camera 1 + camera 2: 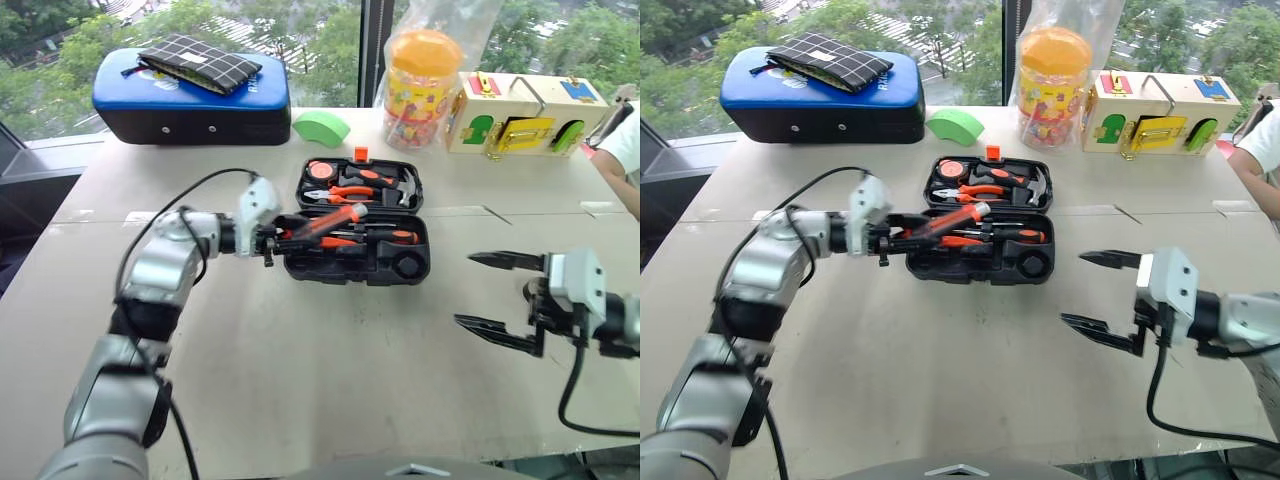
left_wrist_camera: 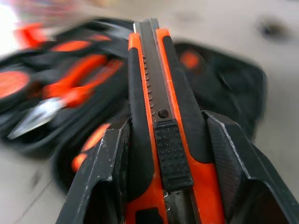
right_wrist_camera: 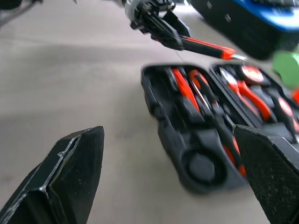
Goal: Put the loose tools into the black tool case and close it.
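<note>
Two arms reach over the pale table [image 1: 300, 400]. At the upper left of the head view sits a blue-topped case [image 1: 190, 95] with a checked pouch [image 1: 200, 62] lying on it. Left of centre, the left gripper [image 1: 285, 240] is clamped on an orange-and-black cutter [image 1: 325, 222], held roughly level with its tip over the near half of the black tool case [image 1: 358, 222]. The left wrist view shows both fingers [image 2: 105, 168] pressed against the cutter's sides. That case lies open at the middle of the frame, its far half holding pliers and other orange-handled tools, its near half holding more of them. Behind it lie a green block [image 1: 321, 128], a yellow-lidded jar [image 1: 422, 90] and a wooden latch box [image 1: 525, 115]. At the lower right, the right gripper [image 1: 495, 292] hovers above the table by a small round roll, well apart from the case, its two black fingers spread wide and holding nothing. A person's sleeve [image 1: 625, 140] shows at the right edge.
</note>
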{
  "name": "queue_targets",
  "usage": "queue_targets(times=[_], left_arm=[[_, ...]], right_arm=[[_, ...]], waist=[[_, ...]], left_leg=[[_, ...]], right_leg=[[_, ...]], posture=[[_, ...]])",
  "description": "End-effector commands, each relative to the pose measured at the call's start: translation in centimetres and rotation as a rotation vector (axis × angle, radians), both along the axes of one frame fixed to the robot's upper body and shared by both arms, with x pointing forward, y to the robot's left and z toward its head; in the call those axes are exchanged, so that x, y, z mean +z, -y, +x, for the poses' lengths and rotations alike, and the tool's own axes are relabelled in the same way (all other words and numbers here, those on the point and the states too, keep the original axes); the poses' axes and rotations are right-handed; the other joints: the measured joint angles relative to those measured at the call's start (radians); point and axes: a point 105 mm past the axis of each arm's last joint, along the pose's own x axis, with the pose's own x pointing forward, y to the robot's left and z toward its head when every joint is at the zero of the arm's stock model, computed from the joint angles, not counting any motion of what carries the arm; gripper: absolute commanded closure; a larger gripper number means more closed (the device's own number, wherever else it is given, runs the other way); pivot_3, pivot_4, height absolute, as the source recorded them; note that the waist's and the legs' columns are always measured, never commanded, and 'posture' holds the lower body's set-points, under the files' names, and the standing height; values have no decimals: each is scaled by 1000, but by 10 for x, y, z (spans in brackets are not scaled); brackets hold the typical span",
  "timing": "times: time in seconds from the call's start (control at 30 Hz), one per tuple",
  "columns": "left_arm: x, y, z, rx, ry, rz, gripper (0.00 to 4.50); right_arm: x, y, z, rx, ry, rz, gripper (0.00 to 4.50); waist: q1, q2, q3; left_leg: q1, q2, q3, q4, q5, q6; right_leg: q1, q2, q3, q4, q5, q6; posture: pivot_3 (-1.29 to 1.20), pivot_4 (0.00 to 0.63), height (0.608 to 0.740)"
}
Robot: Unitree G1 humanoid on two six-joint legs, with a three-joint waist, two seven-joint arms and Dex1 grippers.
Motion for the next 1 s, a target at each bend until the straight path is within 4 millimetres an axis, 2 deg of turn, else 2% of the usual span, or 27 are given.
queue_targets(times=[0.03, 0.17, 0.37, 0.6, 0.63, 0.67, 0.77, 0.8, 0.87, 0.93, 0.97, 1.0], left_arm=[[3, 4, 5, -157, 56, 99, 2803], [-8, 17, 6, -261, 44, 167, 2803], [-20, 23, 0, -303, 24, 167, 2803], [-25, 19, 4, -293, 43, 199, 2803], [-24, 18, 4, -293, 36, 189, 1719], [-19, 18, 5, -286, 38, 161, 1523], [5, 20, 9, -229, 6, 11, 284], [12, 20, 10, -212, -11, -33, 121], [24, 17, 6, -192, -91, -125, 121], [27, 16, 1, -172, -153, -170, 121], [25, 17, -2, -162, -179, -181, 743], [21, 18, -4, -147, -184, -179, 1068]], right_arm=[[11, 13, -9, -71, 58, -32, 0], [7, 27, -21, -173, 51, -35, 0], [5, 22, -24, -195, 54, -19, 0], [7, 21, -22, -190, 58, -19, 0], [7, 21, -22, -187, 59, -19, 0], [7, 20, -21, -183, 58, -20, 0], [6, 20, -22, -181, 54, -20, 0], [5, 19, -22, -181, 52, -20, 0], [3, 18, -22, -181, 49, -14, 0], [2, 16, -21, -180, 47, -8, 0], [1, 16, -20, -179, 45, -5, 0], [0, 14, -19, -176, 43, -1, 0]], waist=[[-6, 0, 0], [6, -3, 1], [-10, -2, 1], [-6, -2, 1], [-5, -2, 1], [-4, -2, 1], [-4, -2, 1], [-3, -2, 1], [-3, -2, 1], [-5, -2, 1], [-5, -2, 1], [-7, -2, 1]], left_leg=[[0, 1, 1, -1, 0, 0], [-2, 0, -1, -1, 0, 1], [-2, 1, 0, 3, -1, 3], [-2, 1, 0, 3, -1, 3], [-2, 1, 0, 4, -1, 3], [-2, 1, 0, 4, -1, 3], [-2, 1, 0, 4, -1, 3], [-2, 1, 0, 4, -2, 3], [-2, 1, -1, 4, -2, 3], [-2, 1, -1, 5, -1, 3], [-1, 1, 0, 5, -1, 3], [-1, 1, 0, 6, -1, 3]], right_leg=[[0, 0, 2, -1, 0, 0], [0, 0, -2, -2, 1, 3], [0, 0, 1, 0, 2, 4], [0, 0, 0, 0, 3, 6], [0, 0, 0, 0, 3, 6], [1, 1, 0, 1, 3, 6], [1, 1, 0, 1, 3, 6], [1, 1, 0, 1, 3, 6], [1, 2, -2, 1, 3, 6], [1, 7, -4, 2, 3, 7], [1, 7, -3, 3, 3, 7], [1, 7, -3, 4, 3, 7]], posture=[[0, 150, 740], [0, 150, 740], [0, 150, 740], [0, 150, 740], [0, 150, 740], [0, 150, 740], [0, 150, 740], [0, 150, 740], [0, 150, 740], [0, 150, 740], [0, 150, 740], [0, 150, 740]])
